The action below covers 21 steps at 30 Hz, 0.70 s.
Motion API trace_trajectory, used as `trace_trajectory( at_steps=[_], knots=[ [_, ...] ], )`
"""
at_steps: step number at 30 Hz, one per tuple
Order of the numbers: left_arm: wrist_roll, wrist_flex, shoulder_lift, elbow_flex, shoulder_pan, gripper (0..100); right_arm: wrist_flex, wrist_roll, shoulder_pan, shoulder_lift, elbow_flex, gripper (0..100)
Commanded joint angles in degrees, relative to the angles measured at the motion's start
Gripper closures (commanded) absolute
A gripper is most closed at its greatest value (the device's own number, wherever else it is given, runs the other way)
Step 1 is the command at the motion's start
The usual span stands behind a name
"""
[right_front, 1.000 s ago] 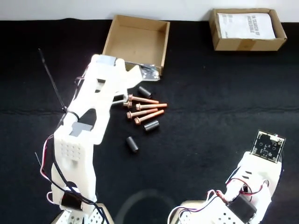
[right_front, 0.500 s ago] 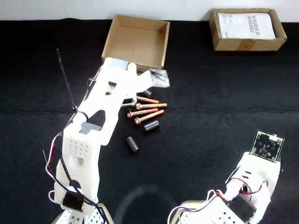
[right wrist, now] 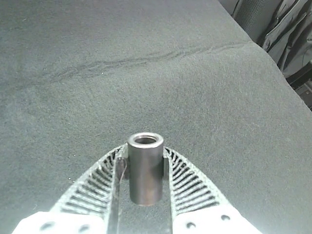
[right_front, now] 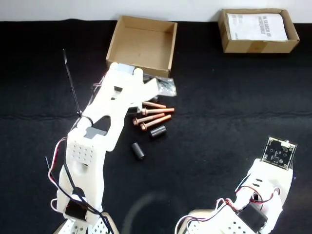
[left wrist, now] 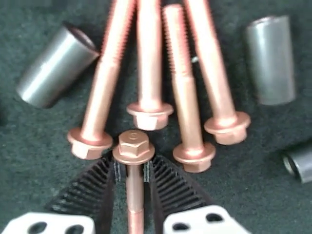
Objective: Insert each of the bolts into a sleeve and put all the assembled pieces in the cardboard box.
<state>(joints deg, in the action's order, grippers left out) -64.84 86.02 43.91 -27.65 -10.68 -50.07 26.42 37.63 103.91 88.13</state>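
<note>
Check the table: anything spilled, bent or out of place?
Nothing stands out. The left gripper holds a bolt, the right gripper holds a sleeve, four loose bolts lie side by side, and the cardboard box sits upright.

Bolts, copper-coloured with flanged hex heads: four bolts [left wrist: 148, 63] lie side by side in a loose fan on the desk, and a fifth bolt [left wrist: 133, 148] is clamped by its shank in the left claw [left wrist: 132, 166], its head just beside theirs. Sleeves, short dark grey metal tubes: three sleeves [left wrist: 270, 58] lie on their sides around the fan, and a fourth sleeve [right wrist: 145, 170] stands upright in the right claw [right wrist: 145, 153]. Cardboard box [right_front: 139, 41]: brown, open-topped, on the desk near the bolts.
</note>
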Motion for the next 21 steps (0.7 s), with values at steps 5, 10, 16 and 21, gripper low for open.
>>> trace_trajectory(
  at_steps=[5,10,16,21],
  knots=[
    [5.5,15.3,-12.9,-10.9,0.0,99,1.0,0.4,-4.3,0.4,-0.8,99.2],
    [25.3,15.3,-29.8,-11.5,-2.2,99,0.9,0.3,-8.0,0.5,-2.1,99.2],
    [36.7,15.3,-49.4,-10.2,-5.2,99,0.9,-16.7,-19.8,0.5,-10.5,99.2],
    [39.8,15.2,-62.5,-1.5,-5.5,99,1.0,-31.9,-34.6,0.5,-15.1,99.2]
  ],
)
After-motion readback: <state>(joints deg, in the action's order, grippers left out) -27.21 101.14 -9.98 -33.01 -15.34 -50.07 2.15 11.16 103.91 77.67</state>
